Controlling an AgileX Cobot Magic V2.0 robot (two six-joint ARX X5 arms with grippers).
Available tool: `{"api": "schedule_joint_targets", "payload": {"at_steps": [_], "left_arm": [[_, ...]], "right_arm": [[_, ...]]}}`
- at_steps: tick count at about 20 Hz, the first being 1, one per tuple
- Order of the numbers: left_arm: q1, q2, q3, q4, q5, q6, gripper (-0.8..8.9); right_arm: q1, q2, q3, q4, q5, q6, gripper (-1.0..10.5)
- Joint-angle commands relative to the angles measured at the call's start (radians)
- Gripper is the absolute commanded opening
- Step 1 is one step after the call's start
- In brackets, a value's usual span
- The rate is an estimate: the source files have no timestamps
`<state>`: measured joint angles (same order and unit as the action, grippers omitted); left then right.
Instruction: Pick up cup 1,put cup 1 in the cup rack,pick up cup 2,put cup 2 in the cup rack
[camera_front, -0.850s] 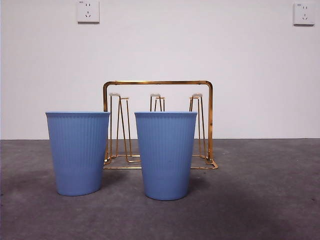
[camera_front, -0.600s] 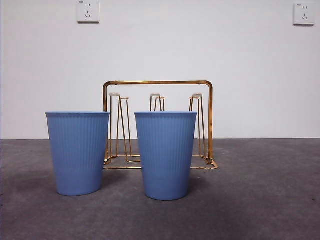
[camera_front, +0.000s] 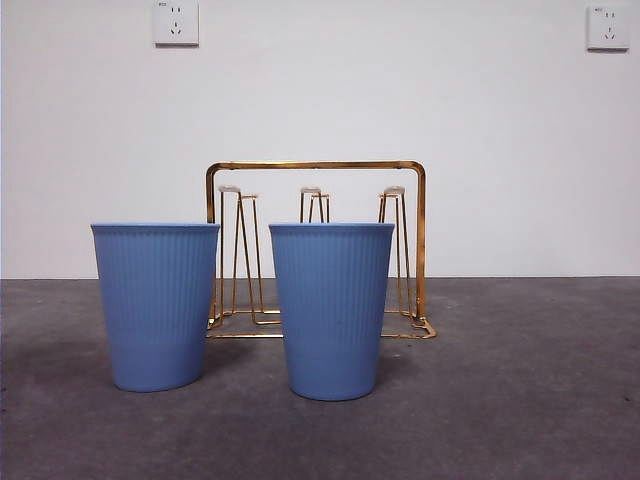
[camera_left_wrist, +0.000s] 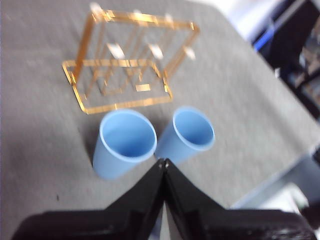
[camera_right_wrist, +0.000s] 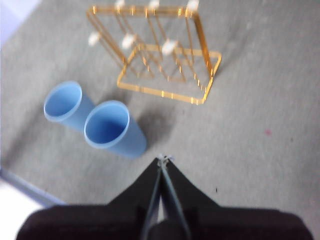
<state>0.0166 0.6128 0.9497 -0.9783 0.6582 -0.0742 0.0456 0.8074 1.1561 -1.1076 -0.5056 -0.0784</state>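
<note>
On the grey desk (camera_front: 520, 400) stand two blue cups and one gold wire cup rack (camera_front: 316, 250). In the front view the left cup (camera_front: 156, 305) sits at about 9 o'clock from the right cup (camera_front: 332, 310), a clear gap between them, both upright with mouths open upward. The rack stands behind them, at roughly 12 o'clock from that gap; its arched handle frame rises above the cup rims, and its upright prongs with pale tips show between and above the cups. No cup hangs on the rack. On the white wall behind are two sockets, one (camera_front: 176, 22) at 11 o'clock and one (camera_front: 608, 27) at 2 o'clock.

There are two end effectors, both raised over the desk and touching nothing. The left end effector (camera_left_wrist: 163, 162) has its black jaws pressed together to a point, clenched on nothing, with the two cups just beyond its tip and the rack farther off. The right end effector (camera_right_wrist: 162, 160) is likewise clenched and empty, with the nearer cup just beside its tip.
</note>
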Motion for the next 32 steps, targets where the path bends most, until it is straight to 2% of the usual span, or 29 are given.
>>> {"api": "schedule_joint_targets", "payload": {"at_steps": [1, 3, 4, 5, 7, 8, 13, 15, 19, 22, 30, 32], "left_arm": [[-0.019, 0.049, 0.049, -0.053, 0.003, 0.077, -0.05], [-0.038, 0.087, 0.085, -0.084, 0.007, 0.076, 0.01], [-0.048, 0.100, 0.097, -0.100, 0.023, 0.076, 0.20], [-0.058, 0.116, 0.106, -0.106, 0.062, 0.076, 1.36], [-0.074, 0.145, 0.114, -0.098, 0.154, 0.075, 5.88], [-0.081, 0.161, 0.117, -0.090, 0.182, 0.075, 6.81], [-0.102, 0.198, 0.119, -0.046, 0.281, 0.074, 6.78], [-0.110, 0.205, 0.119, -0.027, 0.313, 0.066, 6.78], [-0.138, 0.208, 0.119, -0.014, 0.343, 0.050, 6.78], [-0.155, 0.208, 0.119, -0.014, 0.344, 0.048, 6.78], [-0.196, 0.223, 0.119, 0.008, 0.344, 0.020, 6.78], [-0.210, 0.233, 0.119, 0.026, 0.344, -0.001, 6.78]], "right_arm": [[0.001, 0.042, 0.038, -0.046, -0.005, -0.058, 0.0], [0.001, 0.064, 0.047, -0.045, -0.023, -0.057, 0.3], [0.001, 0.067, 0.047, -0.042, -0.045, -0.056, 1.1], [0.001, 0.073, 0.048, -0.038, -0.076, -0.054, 2.3], [0.002, 0.098, 0.061, -0.023, -0.137, -0.040, 4.9], [0.010, 0.116, 0.071, -0.010, -0.161, -0.027, 5.2], [0.140, 0.251, 0.161, 0.006, -0.158, -0.021, 5.0], [0.222, 0.336, 0.209, 0.014, -0.088, -0.002, 5.0], [0.381, 0.549, 0.308, 0.014, 0.123, 0.019, 5.0], [0.457, 0.716, 0.365, 0.016, 0.210, 0.026, 5.0], [0.538, 1.004, 0.373, 0.056, 0.265, 0.051, 5.0], [0.551, 1.038, 0.373, 0.069, 0.276, 0.052, 4.4]]}}
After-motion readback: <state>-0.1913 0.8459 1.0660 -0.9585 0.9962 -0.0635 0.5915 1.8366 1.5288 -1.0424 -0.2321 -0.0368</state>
